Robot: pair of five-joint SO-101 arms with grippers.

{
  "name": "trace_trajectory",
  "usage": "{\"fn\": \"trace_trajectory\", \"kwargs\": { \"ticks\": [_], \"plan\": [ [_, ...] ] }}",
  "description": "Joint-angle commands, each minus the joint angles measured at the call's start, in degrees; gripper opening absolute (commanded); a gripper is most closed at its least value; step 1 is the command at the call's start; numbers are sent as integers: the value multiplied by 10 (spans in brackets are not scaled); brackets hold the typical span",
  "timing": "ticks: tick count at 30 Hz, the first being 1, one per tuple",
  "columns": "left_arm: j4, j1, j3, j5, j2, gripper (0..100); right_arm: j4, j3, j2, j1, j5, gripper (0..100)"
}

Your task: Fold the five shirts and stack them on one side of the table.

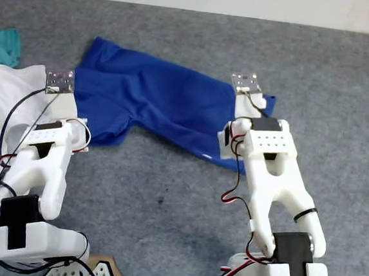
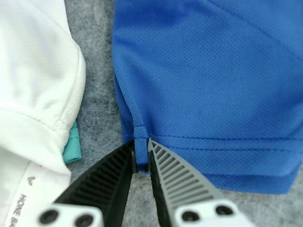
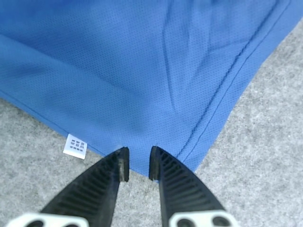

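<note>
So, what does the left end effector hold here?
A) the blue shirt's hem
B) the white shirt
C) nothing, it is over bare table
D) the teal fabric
A: the left end effector pinches the hem seam of the blue shirt; the white shirt lies apart from its tips.

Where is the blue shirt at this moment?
In the high view the blue shirt lies spread between the left gripper, which pinches its hem, and the right gripper at its other edge; the white shirt lies beside its left end.
</note>
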Motion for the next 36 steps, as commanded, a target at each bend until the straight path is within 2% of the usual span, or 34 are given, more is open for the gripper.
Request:
{"fn": "trace_trajectory", "kwargs": {
  "ticks": [1,6,11,16,31,36],
  "plan": [
    [18,19,-22,4,-28,20,-12,-5,-32,-5,4,91],
    [87,40,-53,28,-105,20,-12,-4,-32,-5,4,91],
    [93,47,-55,75,-173,22,-16,10,-31,-5,4,91],
    [90,72,-72,120,-182,24,-59,52,-32,-5,4,91],
    [-89,145,-74,302,-176,24,-91,80,-36,-3,4,91],
    [-114,145,-116,332,-95,24,-109,96,-37,-2,5,91]
  ]
}}
